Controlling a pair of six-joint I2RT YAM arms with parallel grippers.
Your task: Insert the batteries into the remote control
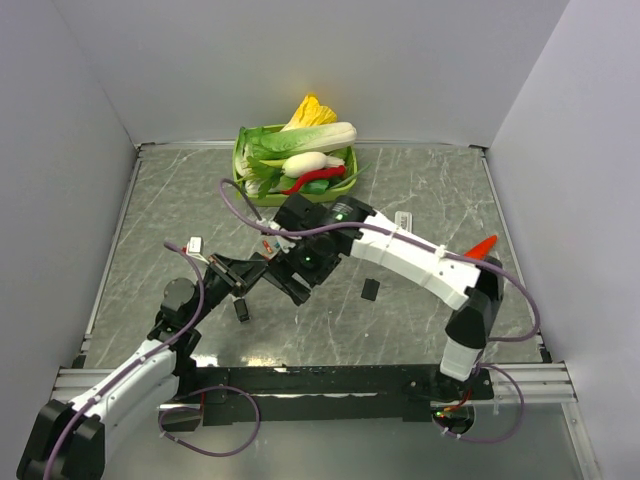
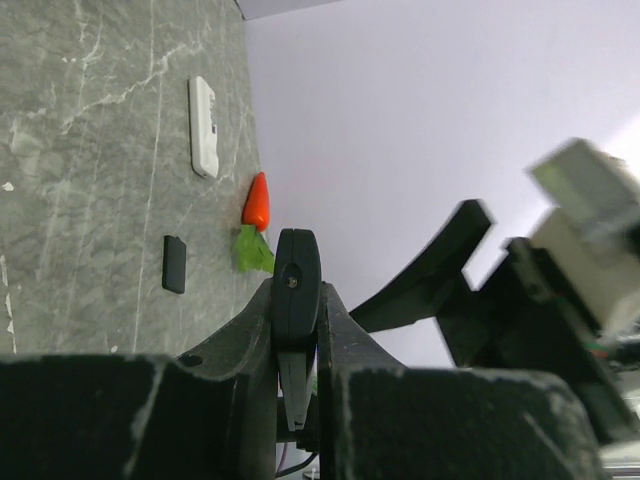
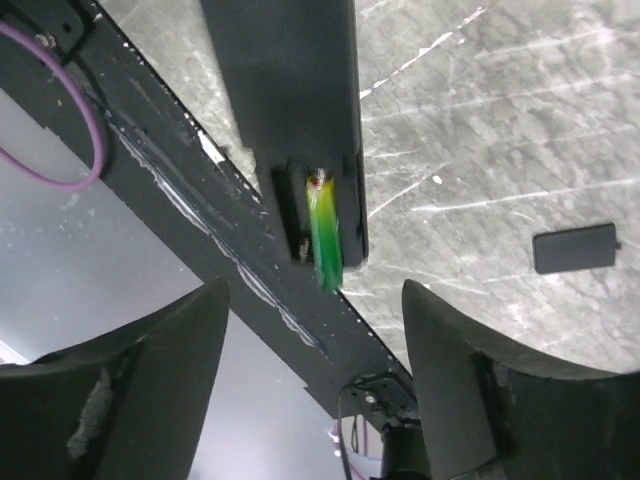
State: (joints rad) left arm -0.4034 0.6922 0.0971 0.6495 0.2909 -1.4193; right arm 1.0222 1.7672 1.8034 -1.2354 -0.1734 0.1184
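The left gripper (image 2: pixel 297 335) is squeezing tight on the black remote (image 2: pixel 296 275) and is holding it up above the middle of the table (image 1: pixel 430 190). The remote is standing on its thin edge between the two fingers. The right gripper (image 3: pixel 314 300) is hanging right next to the remote, on its right side. Its two fingers are standing wide apart and are holding nothing. The remote's back is facing the right gripper and its little battery slot is showing. A green battery (image 3: pixel 325 238) is sitting in that slot. One end of the battery is poking out past the end of the remote. A small black cover (image 1: pixel 369 289) is lying flat on the table, just to the right of the grippers. A white remote (image 2: pixel 203 127) is lying farther to the right, and part of it is hiding under the right arm in the top view. A red carrot (image 2: pixel 257 202) is lying at the right edge of the table. At the far side a green basket (image 1: pixel 240 165) is sitting full of toy vegetables (image 1: pixel 310 140).
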